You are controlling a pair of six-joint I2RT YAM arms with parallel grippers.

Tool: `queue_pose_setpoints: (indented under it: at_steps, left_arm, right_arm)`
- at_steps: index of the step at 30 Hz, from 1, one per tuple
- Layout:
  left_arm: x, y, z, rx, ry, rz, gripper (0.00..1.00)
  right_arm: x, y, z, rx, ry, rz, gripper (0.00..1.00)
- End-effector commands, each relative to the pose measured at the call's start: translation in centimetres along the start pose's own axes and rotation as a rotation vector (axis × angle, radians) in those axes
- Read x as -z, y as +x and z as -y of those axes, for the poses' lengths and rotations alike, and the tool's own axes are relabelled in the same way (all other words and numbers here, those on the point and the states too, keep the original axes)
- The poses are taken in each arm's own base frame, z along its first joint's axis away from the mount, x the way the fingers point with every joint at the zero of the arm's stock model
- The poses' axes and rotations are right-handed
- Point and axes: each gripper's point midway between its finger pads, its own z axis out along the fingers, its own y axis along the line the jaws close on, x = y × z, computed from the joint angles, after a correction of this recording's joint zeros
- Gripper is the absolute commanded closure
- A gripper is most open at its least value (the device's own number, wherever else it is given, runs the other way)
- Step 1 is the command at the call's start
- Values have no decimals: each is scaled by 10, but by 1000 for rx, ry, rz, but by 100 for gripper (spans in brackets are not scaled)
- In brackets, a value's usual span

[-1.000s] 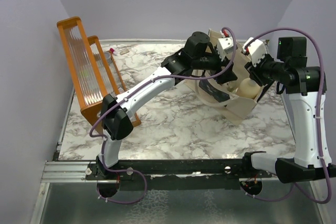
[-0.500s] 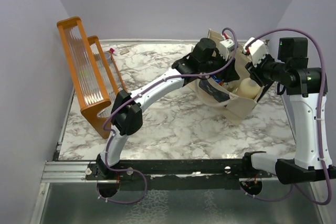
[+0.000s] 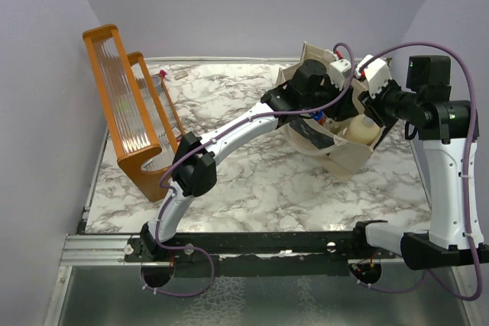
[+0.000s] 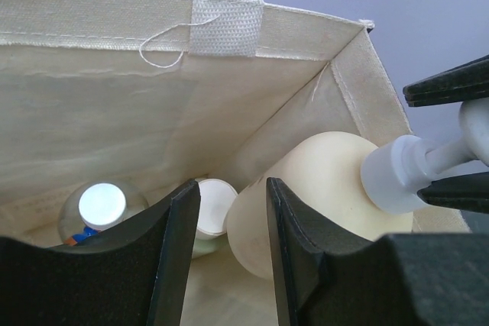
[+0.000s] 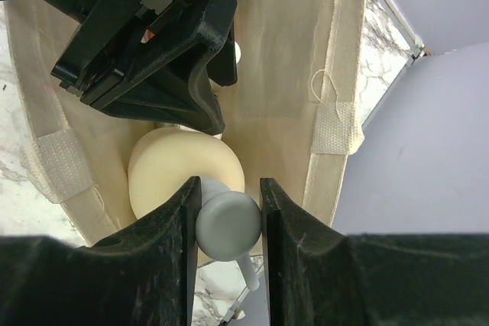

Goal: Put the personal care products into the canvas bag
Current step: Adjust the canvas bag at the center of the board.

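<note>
the right gripper [image 5: 227,198] clamps the light-looking beige pump bottle [image 5: 179,164] by its hard, likely slippery pump head; the left gripper [image 4: 231,190] stands narrowly parted, empty.

We see the canvas bag [image 4: 114,97] as coarse woven cloth with a loose thread, the beige pump bottle [image 4: 313,181] as smooth matt plastic, the left fingers [image 4: 172,265] as matt black plastic, and the surface [image 3: 252,181] as glossy and marble-patterned.
</note>
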Motion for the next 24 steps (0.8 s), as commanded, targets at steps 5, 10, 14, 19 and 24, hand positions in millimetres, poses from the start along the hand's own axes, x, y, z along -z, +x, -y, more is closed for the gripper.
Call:
queue_pose_setpoints:
  at_steps: [5, 10, 14, 19, 24]
  left_arm:
    - [1, -2, 45, -47, 164, -18, 57]
    - [-5, 12, 61, -51, 213, -48, 58]
    - [-8, 15, 75, -58, 247, -55, 58]
    - [-12, 24, 87, -57, 277, -71, 58]
    - [-18, 30, 89, -49, 288, -76, 58]
  right_arm:
    - [24, -33, 15, 37, 80, 142, 99]
    - [23, -30, 15, 50, 85, 129, 99]
    - [22, -28, 14, 54, 83, 125, 99]
    - [21, -28, 15, 60, 81, 122, 99]
    - [16, -23, 16, 66, 84, 105, 99]
